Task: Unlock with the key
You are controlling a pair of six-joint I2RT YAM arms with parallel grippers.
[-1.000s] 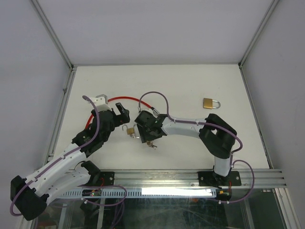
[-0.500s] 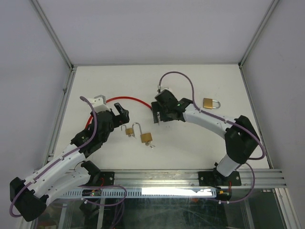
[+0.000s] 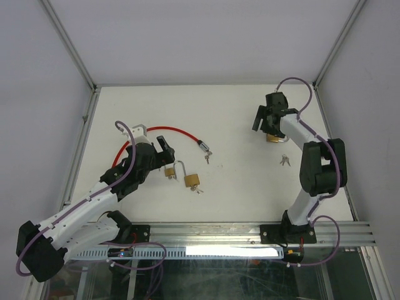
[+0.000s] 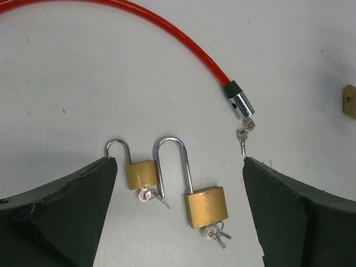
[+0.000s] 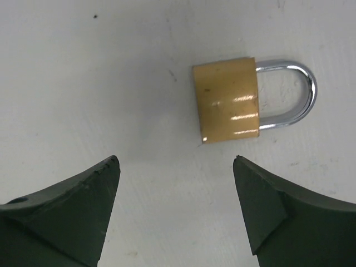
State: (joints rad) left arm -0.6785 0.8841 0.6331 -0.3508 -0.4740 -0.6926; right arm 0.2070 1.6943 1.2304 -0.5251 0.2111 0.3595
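Observation:
Two brass padlocks lie with shackles open and keys in their keyholes: a small one (image 4: 140, 174) (image 3: 169, 172) and a larger one (image 4: 207, 207) (image 3: 192, 180). My left gripper (image 4: 179, 161) (image 3: 164, 149) is open and empty, hovering just above them. A third brass padlock (image 5: 227, 100) (image 3: 273, 138) lies shut at the far right. My right gripper (image 5: 175, 160) (image 3: 265, 124) is open and empty, hovering just short of its body. A loose key bunch (image 3: 285, 160) lies nearer than that padlock.
A red cable lock (image 4: 167, 33) (image 3: 164, 129) curves across the left half; its metal end (image 4: 240, 104) (image 3: 202, 145) has keys (image 4: 243, 139) hanging from it. White walls and metal rails (image 3: 82, 144) bound the table.
My right arm left the larger padlock beside the left gripper, swung past the cable lock end and now hovers at the shut padlock far right. The left arm barely shifted.

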